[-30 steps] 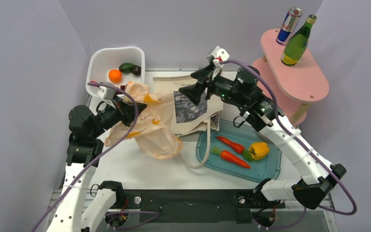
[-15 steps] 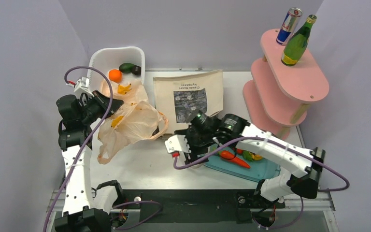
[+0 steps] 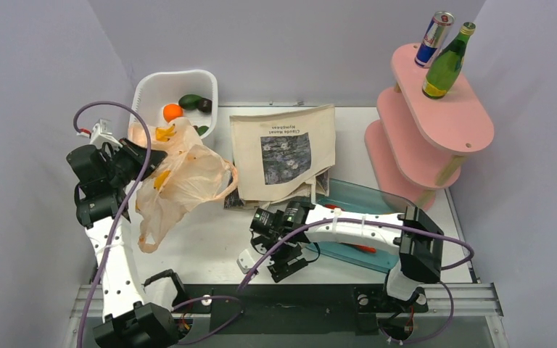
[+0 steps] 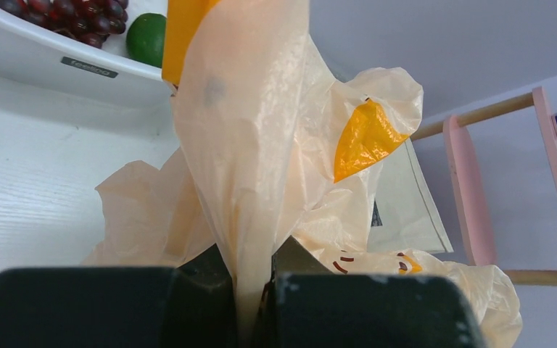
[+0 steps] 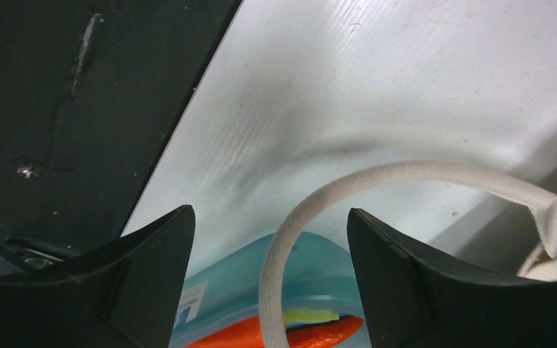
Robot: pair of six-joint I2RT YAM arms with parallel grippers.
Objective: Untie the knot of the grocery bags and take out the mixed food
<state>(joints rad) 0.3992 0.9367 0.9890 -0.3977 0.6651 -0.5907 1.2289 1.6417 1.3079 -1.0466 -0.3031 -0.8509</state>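
White surface (image 3: 210, 239) between lilac walls (image 3: 297, 43), two bags on it.
Left claw (image 4: 257, 279) pinches the peach-orange plastic bag (image 3: 188, 174), holding it up beside the white basket (image 3: 145, 90); right claw (image 5: 268, 214) spread wide over the strap (image 5: 377, 177) of the canvas tote (image 3: 283, 148), near the front edge; carrot (image 5: 312, 335) in the teal tray (image 5: 319, 268).

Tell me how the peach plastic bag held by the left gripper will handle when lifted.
Probably floppy: the plastic bag hangs crumpled from the left gripper, which pinches one thin fold. Likely light, as it sags with no visible bulge. Its film looks glossy and thin, so it might slip or stretch if pulled hard.
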